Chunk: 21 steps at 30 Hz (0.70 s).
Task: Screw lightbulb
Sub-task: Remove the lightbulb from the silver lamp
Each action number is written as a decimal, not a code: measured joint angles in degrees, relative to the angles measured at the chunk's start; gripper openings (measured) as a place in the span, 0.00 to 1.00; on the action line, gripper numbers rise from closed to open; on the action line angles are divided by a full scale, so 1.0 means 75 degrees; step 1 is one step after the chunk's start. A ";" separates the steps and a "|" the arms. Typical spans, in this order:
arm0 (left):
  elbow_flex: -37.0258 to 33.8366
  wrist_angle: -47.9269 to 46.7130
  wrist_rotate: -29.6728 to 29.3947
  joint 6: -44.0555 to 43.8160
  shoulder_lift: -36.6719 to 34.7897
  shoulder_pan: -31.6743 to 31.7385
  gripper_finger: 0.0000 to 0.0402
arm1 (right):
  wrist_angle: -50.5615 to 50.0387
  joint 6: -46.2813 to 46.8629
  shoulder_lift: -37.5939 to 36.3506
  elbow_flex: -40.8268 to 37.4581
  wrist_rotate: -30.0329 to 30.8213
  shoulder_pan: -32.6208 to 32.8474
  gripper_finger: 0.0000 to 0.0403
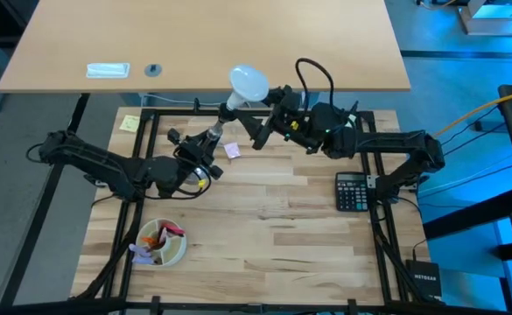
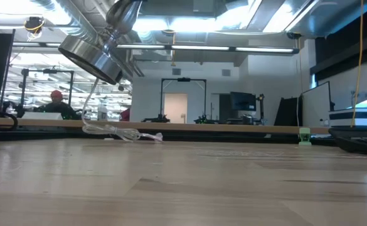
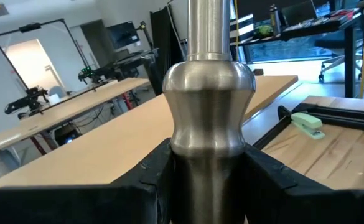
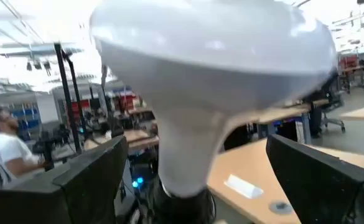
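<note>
Up near twelve o'clock over the table, the left gripper (image 1: 210, 138) is clamped on the neck of the silvery stand (image 3: 211, 93), holding it tilted in the air. The lightbulb (image 1: 248, 83) sits in the stand's top end, globe pointing toward one o'clock. The right gripper (image 1: 273, 105) hangs just beside the globe at its three o'clock, fingers (image 4: 88, 180) spread wide on either side, not touching.
</note>
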 joint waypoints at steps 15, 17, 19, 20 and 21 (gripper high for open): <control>0.0000 -0.0015 0.0017 -0.0013 0.0000 0.0003 0.31 | 0.1283 0.0099 0.0331 0.0000 0.0200 -0.0052 0.93; 0.0000 -0.0014 0.0022 -0.0013 0.0000 0.0003 0.31 | 0.1348 0.0101 0.0352 0.0000 0.0201 -0.0052 0.89; 0.0000 -0.0011 0.0022 -0.0009 0.0000 0.0009 0.31 | 0.1318 0.0099 0.0387 0.0000 0.0201 -0.0052 0.85; 0.0000 -0.0011 0.0022 0.0002 0.0000 0.0009 0.31 | 0.1322 0.0099 0.0441 0.0000 0.0203 -0.0052 0.83; 0.0000 -0.0009 0.0022 0.0021 0.0000 0.0012 0.31 | 0.1348 0.0096 0.0489 0.0000 0.0201 -0.0052 0.81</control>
